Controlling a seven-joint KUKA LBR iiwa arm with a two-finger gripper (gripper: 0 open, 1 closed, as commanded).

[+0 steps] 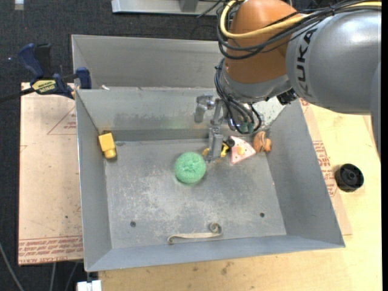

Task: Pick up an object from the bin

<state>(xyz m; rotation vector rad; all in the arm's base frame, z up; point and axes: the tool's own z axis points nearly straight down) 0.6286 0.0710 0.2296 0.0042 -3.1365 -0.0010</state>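
Observation:
My gripper (214, 148) hangs low over the middle of the bin, below the orange cover on the wrist. Its tip stands just up and right of a fuzzy green ball (190, 168) that rests on the bin floor. Close to its right lies a pink and white wedge-shaped piece (242, 153) with a small yellow bit at its left end. A small orange lump (262, 142) lies just beyond the wedge, near the right wall. Nothing shows held in the gripper.
A yellow block (108, 145) sits by the left wall at the back. A thin tan strip with a curled end (194, 236) lies along the front wall. The arm comes in from the upper right.

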